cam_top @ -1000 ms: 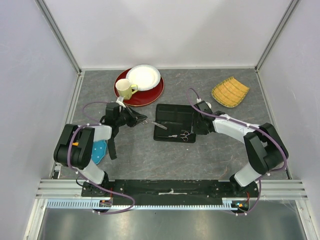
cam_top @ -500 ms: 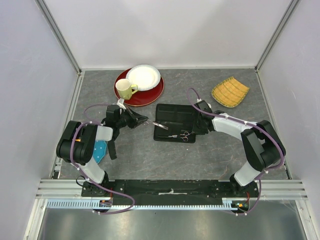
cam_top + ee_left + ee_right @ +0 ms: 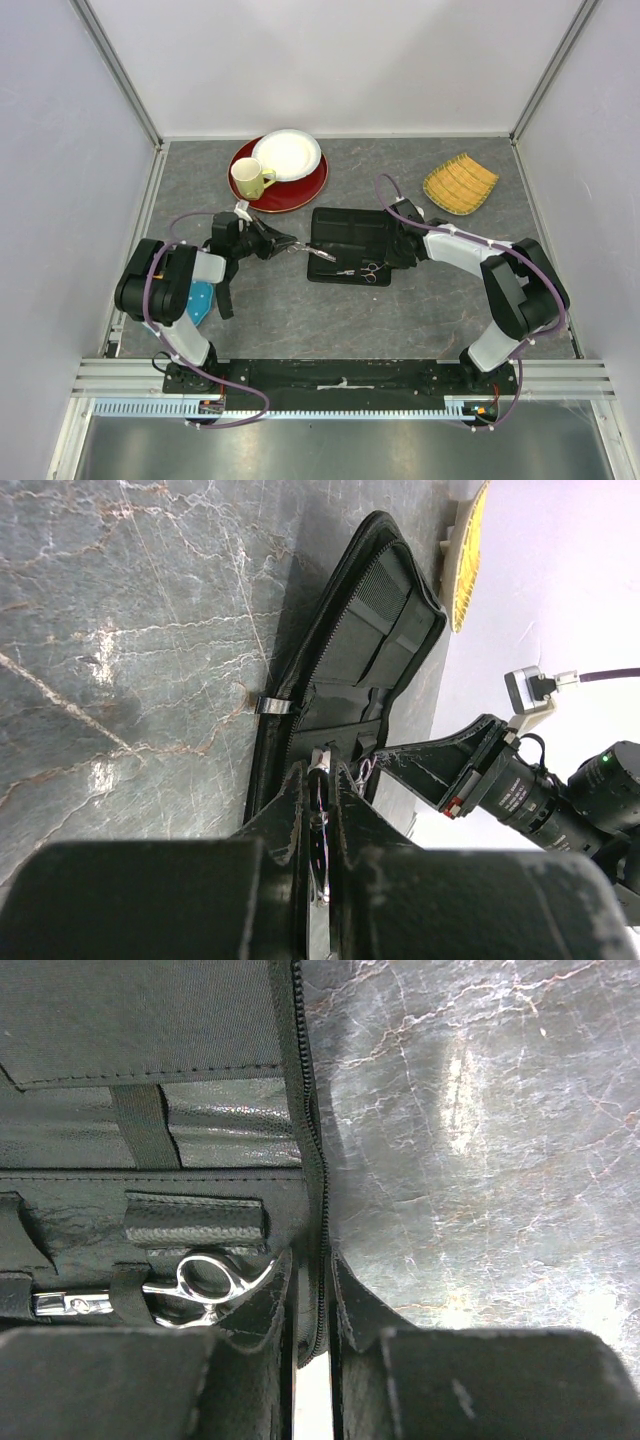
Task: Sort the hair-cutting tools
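Left fingers [image 3: 296,802] are clamped shut on a thin silver tool [image 3: 320,780]. Your left wrist cam only shows it edge-on. From the top cam it's a slim metal piece sticking out to the right of the tips, with its end over the left edge of the case [image 3: 350,232]. You can't tell from either view whether it's scissors.

Right fingers [image 3: 352,1305] are pinched shut on the case's right-hand zipper edge, one finger on the inside of the case and one on the outside, over the surface [image 3: 480,1140].

The case lies open and flat mid-surface, between your two arms. One pair of scissors [image 3: 205,1282] sits inside it, in the near-right part. It's tucked under a strap, with the ring handles pointing toward the right fingers. The rings are just beside the inner finger, but you can't tell if they touch.

A small silver zipper pull [image 3: 275,704] hangs on the case's left edge, ahead of the left fingers.

Off-task items:
- A red plate [image 3: 300,192] is at the far left, carrying a white plate [image 3: 288,153] and a yellow mug [image 3: 250,178].
- A yellow woven dish [image 3: 460,183] is at the far right, well apart from the case.
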You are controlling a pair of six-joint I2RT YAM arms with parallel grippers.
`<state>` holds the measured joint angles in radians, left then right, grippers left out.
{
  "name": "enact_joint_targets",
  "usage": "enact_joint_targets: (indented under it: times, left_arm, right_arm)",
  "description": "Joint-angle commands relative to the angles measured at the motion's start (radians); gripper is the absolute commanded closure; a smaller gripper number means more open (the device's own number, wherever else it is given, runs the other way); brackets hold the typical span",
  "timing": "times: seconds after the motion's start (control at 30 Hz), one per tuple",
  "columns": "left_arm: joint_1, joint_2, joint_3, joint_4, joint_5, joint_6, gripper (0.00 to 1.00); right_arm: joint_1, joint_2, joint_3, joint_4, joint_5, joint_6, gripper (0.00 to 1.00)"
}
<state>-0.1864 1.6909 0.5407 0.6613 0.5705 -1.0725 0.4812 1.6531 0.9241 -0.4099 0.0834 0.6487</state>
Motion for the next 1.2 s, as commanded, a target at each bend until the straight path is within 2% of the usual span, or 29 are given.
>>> enact_joint_targets:
  times: [0.0, 0.3, 1.07, 1.1, 1.13, 1.17]
  left_arm:
    - [0.001, 0.050, -0.007, 0.136, 0.061, -0.079, 0.98]
    - [-0.004, 0.133, -0.027, 0.342, 0.100, -0.224, 0.98]
    - [-0.088, 0.248, -0.024, 0.462, 0.077, -0.319, 0.98]
    - [-0.088, 0.247, -0.027, 0.460, 0.075, -0.316, 0.94]
    - [-0.090, 0.243, -0.030, 0.455, 0.072, -0.311, 0.82]
    - [-0.090, 0.230, -0.033, 0.446, 0.065, -0.307, 0.76]
  right_arm:
    - [0.008, 0.080, -0.016, 0.060, -0.013, 0.040, 1.00]
    - [0.008, 0.086, -0.014, 0.057, -0.010, 0.046, 1.00]
    - [0.008, 0.085, -0.014, 0.066, -0.010, 0.045, 1.00]
    - [0.010, 0.082, -0.016, 0.068, -0.007, 0.046, 1.00]
    - [0.008, 0.079, -0.016, 0.068, -0.005, 0.046, 1.00]
    - [0.008, 0.077, -0.018, 0.068, -0.004, 0.045, 1.00]
